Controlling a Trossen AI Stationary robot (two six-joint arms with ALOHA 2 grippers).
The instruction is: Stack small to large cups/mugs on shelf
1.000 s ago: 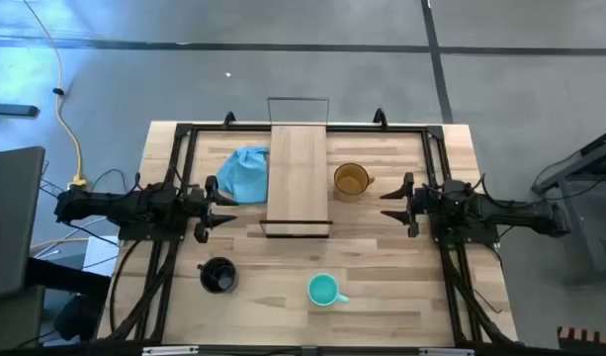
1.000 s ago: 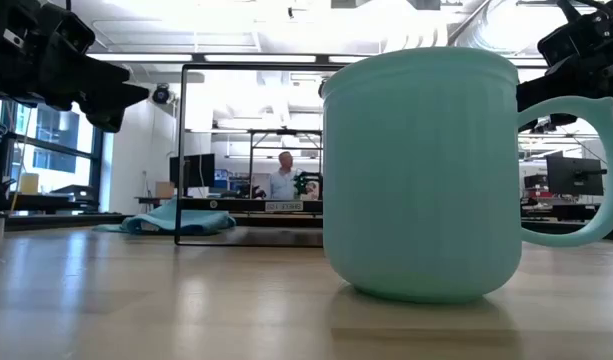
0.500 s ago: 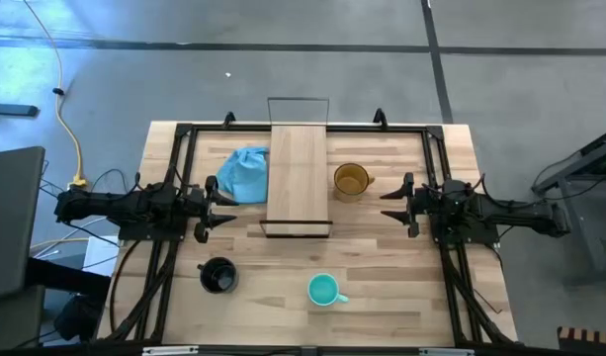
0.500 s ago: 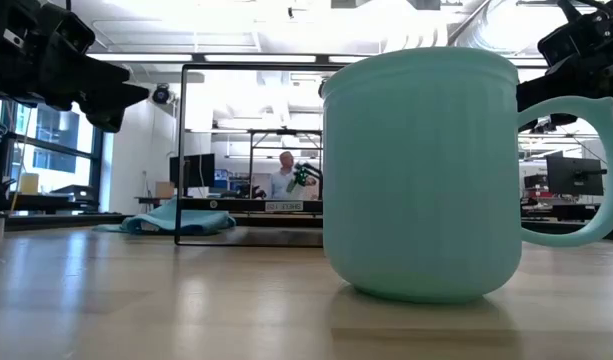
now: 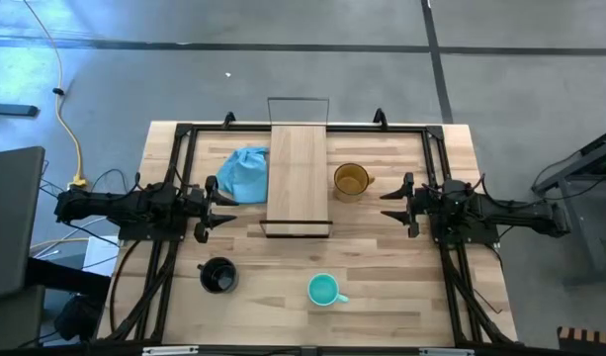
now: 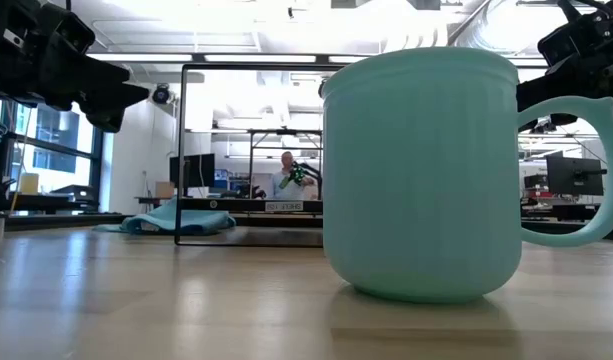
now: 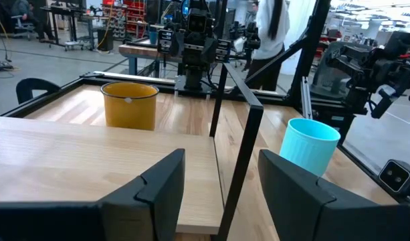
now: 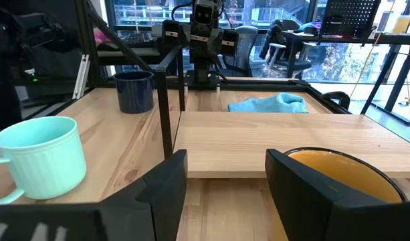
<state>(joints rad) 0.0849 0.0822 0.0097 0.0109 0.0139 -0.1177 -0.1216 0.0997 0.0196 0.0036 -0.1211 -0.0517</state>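
Mugs number three, all on the tabletop and none on the shelf (image 5: 299, 168), the single plank at centre frame in the high view: the teal mug (image 5: 324, 291) at lower centre, the black mug (image 5: 218, 276) at lower left, the amber mug (image 5: 351, 181) just right of the shelf. Both arms wait at mid-height, the left gripper (image 5: 221, 207) and right gripper (image 5: 393, 205) each half open and empty. I judge the step is reaching the teal mug, best gripped over its rim opposite the handle; one blue cloth (image 5: 245, 174) lies left of the shelf.
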